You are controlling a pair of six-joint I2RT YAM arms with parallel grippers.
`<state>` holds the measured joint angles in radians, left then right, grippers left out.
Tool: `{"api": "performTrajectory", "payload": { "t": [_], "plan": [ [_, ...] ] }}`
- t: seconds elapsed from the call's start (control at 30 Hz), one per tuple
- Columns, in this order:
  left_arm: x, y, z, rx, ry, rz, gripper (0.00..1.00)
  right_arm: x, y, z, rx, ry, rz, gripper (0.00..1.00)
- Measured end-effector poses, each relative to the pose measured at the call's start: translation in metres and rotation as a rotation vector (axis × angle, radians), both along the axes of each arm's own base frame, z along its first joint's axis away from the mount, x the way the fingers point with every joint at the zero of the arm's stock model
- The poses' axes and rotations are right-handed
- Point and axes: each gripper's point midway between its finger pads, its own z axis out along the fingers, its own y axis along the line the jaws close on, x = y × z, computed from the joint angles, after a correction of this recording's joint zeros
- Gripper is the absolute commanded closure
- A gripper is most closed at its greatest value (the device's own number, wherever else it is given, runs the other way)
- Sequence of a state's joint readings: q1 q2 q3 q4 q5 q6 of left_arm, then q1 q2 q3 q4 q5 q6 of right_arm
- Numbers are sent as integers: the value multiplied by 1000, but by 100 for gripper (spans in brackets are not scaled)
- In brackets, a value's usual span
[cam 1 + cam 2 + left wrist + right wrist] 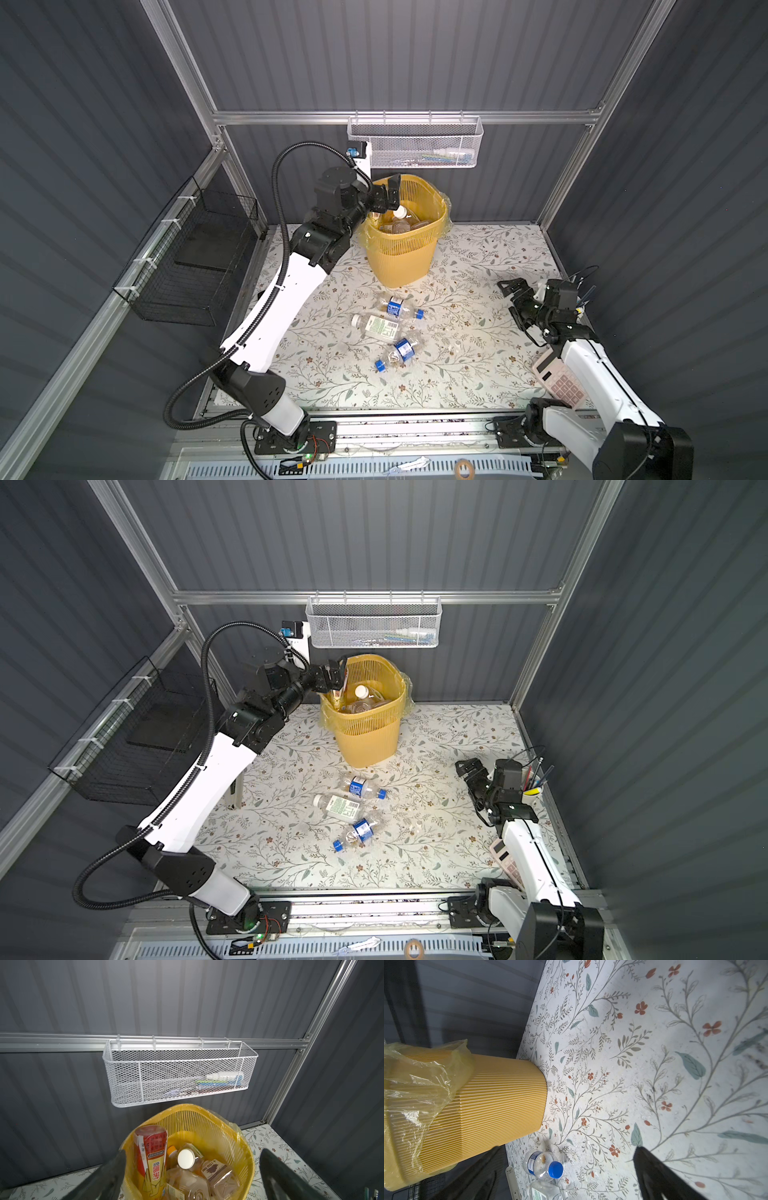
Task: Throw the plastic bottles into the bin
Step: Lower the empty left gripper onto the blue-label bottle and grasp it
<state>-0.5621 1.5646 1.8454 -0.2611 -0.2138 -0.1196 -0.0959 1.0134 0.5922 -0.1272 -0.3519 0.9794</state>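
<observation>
While the left gripper point(390, 194) hangs spread and empty over the far-edge bin point(405, 257), several plastic bottles point(151, 1159) lie inside it.
Three more bottles point(380, 326) wait in the middle of the worktop point(478, 257); the right gripper point(510, 299) is spread and empty too.

calculator point(559, 384): half under right arm point(594, 370) | mesh basket point(178, 1076) contents: unreadable | bin point(405, 257) floor: hidden
</observation>
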Motion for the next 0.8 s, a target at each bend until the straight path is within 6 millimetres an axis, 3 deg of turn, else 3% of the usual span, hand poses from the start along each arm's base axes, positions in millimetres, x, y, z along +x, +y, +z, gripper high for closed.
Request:
{"api": "performTrajectory", "payload": {
  "t": [0.13,0.23,0.37,0.47,0.63,0.73,0.8],
  "plan": [
    [4,7,-42,23,84,38,0,0,0,3,0,0,0,1],
    [8,14,-88,53,177,71,0,1,0,5,0,-3,1,1],
    [-5,31,-142,90,282,122,0,1,1,5,3,0,7,1],
    [-23,45,-163,109,322,138,0,1,4,3,3,5,19,1],
    [-42,51,-179,139,360,115,0,3,17,-1,6,20,58,1],
    [-55,40,-196,208,396,69,0,5,21,-5,10,32,67,1],
    [-73,17,-210,291,412,1,0,6,20,-6,14,35,63,1]
  ]
}}
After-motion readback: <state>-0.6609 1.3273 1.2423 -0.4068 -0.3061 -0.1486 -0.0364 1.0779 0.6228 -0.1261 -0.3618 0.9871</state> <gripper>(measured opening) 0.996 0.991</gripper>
